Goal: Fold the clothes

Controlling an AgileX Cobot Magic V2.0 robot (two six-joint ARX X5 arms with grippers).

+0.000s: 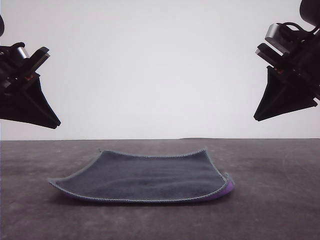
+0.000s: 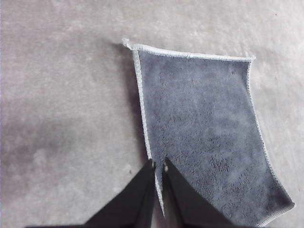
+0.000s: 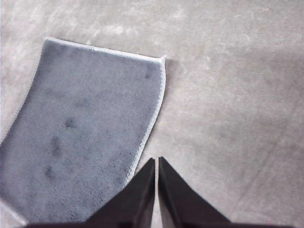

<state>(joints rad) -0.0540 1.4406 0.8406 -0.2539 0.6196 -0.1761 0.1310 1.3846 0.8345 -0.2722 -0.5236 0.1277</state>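
A dull grey, faintly mottled table [image 1: 280, 200] fills the lower part of the front view, its far edge a straight line across the middle of the frame; behind it stands a plain white wall [image 1: 160, 65]. The cloth [image 1: 145, 177] lies flat at the centre of the table, dark grey face up, a sliver of purple showing under its lower right corner and a pale stitched edge running round it. The left gripper [image 1: 55, 122] hangs in the air at the upper left of the front view, the right gripper [image 1: 257, 118] at the upper right, both well above the cloth. In each wrist view the black fingers [image 2: 183, 199] [image 3: 137, 194] lie almost together with only a thin slit between them, gripping nothing.
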